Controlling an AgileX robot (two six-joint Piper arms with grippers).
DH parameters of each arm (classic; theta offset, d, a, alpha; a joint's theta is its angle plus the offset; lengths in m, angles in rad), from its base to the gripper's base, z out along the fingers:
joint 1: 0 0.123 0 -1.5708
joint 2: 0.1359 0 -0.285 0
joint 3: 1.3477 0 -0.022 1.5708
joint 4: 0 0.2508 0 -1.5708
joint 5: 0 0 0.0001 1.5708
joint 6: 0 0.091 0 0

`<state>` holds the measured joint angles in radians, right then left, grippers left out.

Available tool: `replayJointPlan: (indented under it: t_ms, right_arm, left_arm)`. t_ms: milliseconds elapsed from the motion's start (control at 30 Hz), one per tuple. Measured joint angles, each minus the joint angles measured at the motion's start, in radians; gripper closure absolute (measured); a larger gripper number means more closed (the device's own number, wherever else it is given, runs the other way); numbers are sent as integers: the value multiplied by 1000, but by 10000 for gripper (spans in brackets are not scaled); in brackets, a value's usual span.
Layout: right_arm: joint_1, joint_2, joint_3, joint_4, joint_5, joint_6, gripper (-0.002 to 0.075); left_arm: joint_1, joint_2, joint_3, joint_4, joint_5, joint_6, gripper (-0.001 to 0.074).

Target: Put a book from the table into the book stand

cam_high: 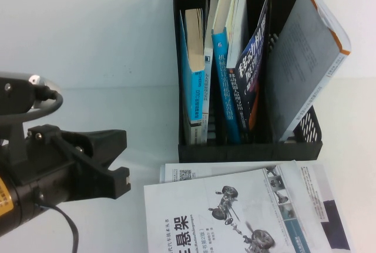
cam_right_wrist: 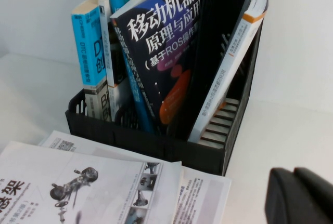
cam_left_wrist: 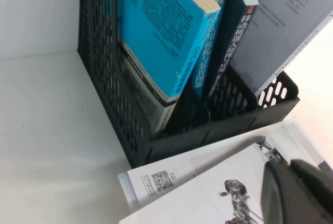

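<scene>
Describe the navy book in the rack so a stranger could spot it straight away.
Start at the black book stand at the back of the white table. In its middle slots, right of the light-blue books and left of the big grey-backed book leaning in the end slot, stands the book. It alone has a dark navy cover with large white Chinese characters and an orange swirl.

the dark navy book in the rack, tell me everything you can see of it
The navy book is a large paperback with a glossy dark cover, big white Chinese title characters and an orange swirl low on the front. It stands inside the black book stand, in a middle slot, tilted, its lower edge down in the slot. Light-blue books stand beside it on one side, and a grey-backed book leans in the next slot on the other. Neither tool touches it.
</scene>
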<state>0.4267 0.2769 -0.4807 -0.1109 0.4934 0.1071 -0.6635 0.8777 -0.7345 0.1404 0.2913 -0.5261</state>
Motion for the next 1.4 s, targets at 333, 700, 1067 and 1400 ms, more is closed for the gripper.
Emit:
replayJointPlan:
  t_ms: [333, 700, 1067, 1400]
  right_arm:
    - [0, 0, 0, -2, 0, 0, 731]
    - [0, 0, 0, -2, 0, 0, 731]
    - [0, 0, 0, -2, 0, 0, 731]
    - [0, 0, 0, -2, 0, 0, 731]
  left_arm:
    - [224, -198, 116, -2, -2, 7, 737]
    - [536, -703, 524, 2, -10, 24, 737]
    - [547, -886, 755, -12, -155, 18, 737]
    - [547, -888, 753, -16, 25, 12, 737]
